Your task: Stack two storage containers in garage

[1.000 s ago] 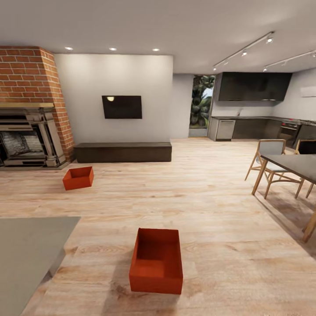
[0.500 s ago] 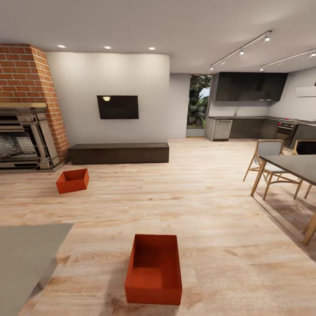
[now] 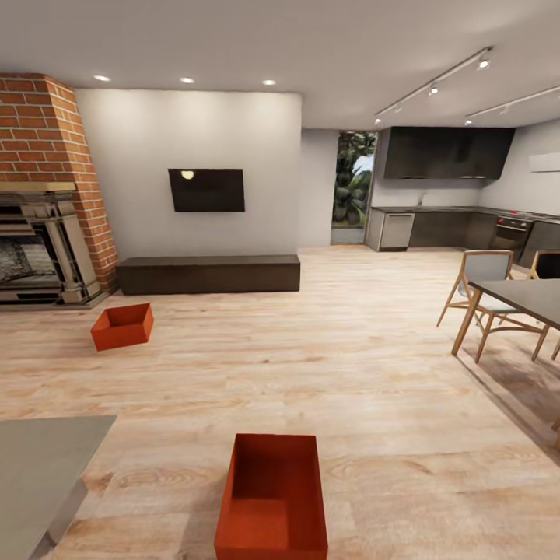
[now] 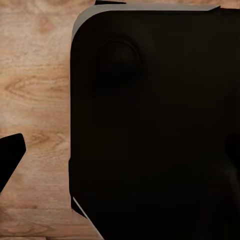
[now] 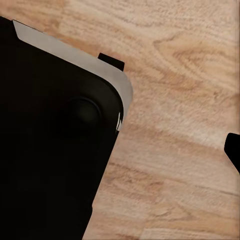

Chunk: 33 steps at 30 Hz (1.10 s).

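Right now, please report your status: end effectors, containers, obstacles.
End effectors: both open and empty. Near container on wood floor just ahead, empty; far container by fireplace. Grey surface at left.

Light wood-plank floor (image 3: 373,373) of the living room carries two orange-red storage containers: near container (image 3: 272,498) at bottom centre, far container (image 3: 122,326) near the brick fireplace (image 3: 47,194). Also on it: long low dark cabinet (image 3: 208,273), dining table (image 3: 525,299), chairs (image 3: 482,292).
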{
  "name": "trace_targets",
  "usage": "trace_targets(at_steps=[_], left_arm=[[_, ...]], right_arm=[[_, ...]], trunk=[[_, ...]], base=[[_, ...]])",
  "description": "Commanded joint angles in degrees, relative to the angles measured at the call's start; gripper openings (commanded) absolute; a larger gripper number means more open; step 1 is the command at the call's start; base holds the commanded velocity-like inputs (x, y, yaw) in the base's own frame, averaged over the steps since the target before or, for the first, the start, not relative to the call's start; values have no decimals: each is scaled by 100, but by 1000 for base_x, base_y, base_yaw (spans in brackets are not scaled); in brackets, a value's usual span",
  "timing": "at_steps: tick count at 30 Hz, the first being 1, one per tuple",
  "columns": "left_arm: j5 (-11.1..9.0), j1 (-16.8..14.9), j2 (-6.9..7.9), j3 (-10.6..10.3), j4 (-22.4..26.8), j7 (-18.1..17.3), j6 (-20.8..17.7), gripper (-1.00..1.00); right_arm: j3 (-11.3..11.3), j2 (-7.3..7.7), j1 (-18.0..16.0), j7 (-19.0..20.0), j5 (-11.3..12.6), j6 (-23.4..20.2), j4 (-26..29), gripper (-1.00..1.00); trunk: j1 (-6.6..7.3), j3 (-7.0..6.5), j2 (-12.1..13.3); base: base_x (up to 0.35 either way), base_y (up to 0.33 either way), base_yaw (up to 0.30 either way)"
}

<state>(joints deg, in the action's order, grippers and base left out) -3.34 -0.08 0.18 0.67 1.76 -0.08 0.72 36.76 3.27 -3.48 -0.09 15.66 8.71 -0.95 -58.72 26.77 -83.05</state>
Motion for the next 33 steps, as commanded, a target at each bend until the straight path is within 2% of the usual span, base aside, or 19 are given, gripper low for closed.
trace_targets(at_steps=[1, 6, 20, 33], left_arm=[[-35, -1, 0, 3, 1, -1, 8, 100], [-35, -1, 0, 3, 1, -1, 8, 100], [-35, -1, 0, 3, 0, -1, 8, 100], [-35, -1, 0, 3, 2, -1, 8, 100]], right_arm=[[49, -2, -4, -1, 51, 26, -10, 100], [47, -2, -4, 0, 51, 24, -10, 100], [42, -2, -4, -2, 51, 26, -10, 100], [41, -2, -4, -4, 51, 26, -10, 100]], trunk=[[-1, 5, -3], [-1, 5, -3], [-1, 5, -3], [-1, 5, -3]], base=[[86, 0, 0], [73, 0, 0], [255, 0, 0], [12, 0, 0]])
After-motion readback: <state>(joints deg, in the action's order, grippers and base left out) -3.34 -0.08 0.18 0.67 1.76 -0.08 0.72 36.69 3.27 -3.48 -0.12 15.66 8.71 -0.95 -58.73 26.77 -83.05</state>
